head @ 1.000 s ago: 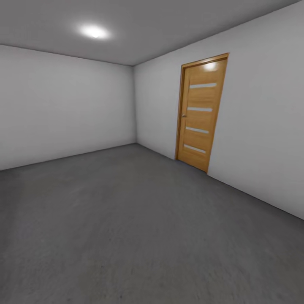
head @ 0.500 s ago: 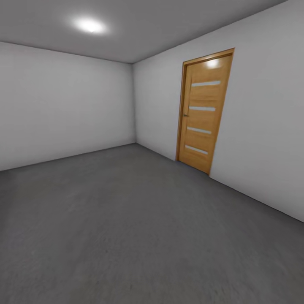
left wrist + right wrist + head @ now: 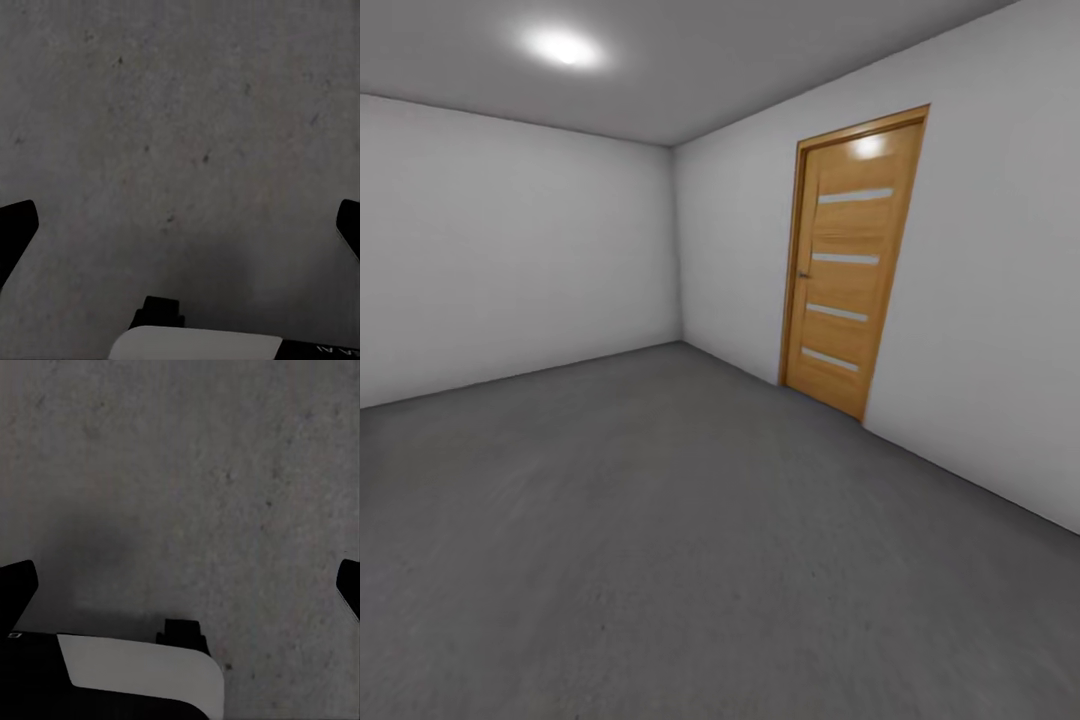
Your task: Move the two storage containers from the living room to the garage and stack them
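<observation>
Seen from the head camera, the garage (image 3: 520, 250) stands bare: pale grey walls meet at a far corner above the floor (image 3: 690, 540) of dark speckled concrete, a ceiling light (image 3: 563, 47) glows overhead, and a wooden door (image 3: 850, 265) with four pale horizontal strips is set in the right-hand wall. From the left wrist, the left hand (image 3: 180, 229) hangs over the concrete, fingers spread wide and holding nothing. From the right wrist, the right hand (image 3: 180, 589) is likewise spread apart above the floor, gripping nothing.

Pale grey walls (image 3: 510, 250) meet a dark grey floor (image 3: 690, 540), with a wooden door (image 3: 850, 262) and ceiling light (image 3: 563, 46).
</observation>
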Controlling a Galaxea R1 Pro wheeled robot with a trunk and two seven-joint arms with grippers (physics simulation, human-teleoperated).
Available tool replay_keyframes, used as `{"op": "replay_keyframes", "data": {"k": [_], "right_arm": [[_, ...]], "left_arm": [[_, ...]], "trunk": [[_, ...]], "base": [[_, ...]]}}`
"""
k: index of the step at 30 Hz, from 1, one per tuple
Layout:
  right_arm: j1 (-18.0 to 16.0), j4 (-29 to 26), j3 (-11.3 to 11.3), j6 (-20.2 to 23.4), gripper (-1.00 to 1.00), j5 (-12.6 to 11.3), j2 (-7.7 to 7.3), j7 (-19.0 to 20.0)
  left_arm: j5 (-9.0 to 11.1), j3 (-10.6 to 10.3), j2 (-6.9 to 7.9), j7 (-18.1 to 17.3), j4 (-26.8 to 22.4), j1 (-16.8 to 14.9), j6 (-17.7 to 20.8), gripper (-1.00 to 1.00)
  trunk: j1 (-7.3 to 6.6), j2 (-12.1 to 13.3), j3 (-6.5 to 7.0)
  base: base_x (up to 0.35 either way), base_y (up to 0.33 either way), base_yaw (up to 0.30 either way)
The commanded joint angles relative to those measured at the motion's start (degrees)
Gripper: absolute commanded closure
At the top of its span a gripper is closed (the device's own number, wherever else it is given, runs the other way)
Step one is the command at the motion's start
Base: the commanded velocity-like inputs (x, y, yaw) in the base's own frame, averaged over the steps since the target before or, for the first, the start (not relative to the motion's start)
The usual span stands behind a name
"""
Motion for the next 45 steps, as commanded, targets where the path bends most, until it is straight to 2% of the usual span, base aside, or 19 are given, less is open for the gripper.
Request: {"op": "replay_keyframes", "data": {"k": [1,45], "right_arm": [[0.0,0.0,0.0,-0.2,-1.0,0.4,-0.02,0.0],[0.0,0.0,0.0,-0.2,-1.0,0.4,-0.03,0.0]], "left_arm": [[0.0,0.2,-0.03,0.0,-0.1,0.0,-0.1,-1.0],[0.0,0.2,0.0,0.0,0.0,0.0,-0.1,-1.0]], "trunk": [[0.04,0.0,-0.09],[0.04,0.0,-0.2]], "base": [[0.328,0.0,0.031],[0.328,0.012,0.0]]}}
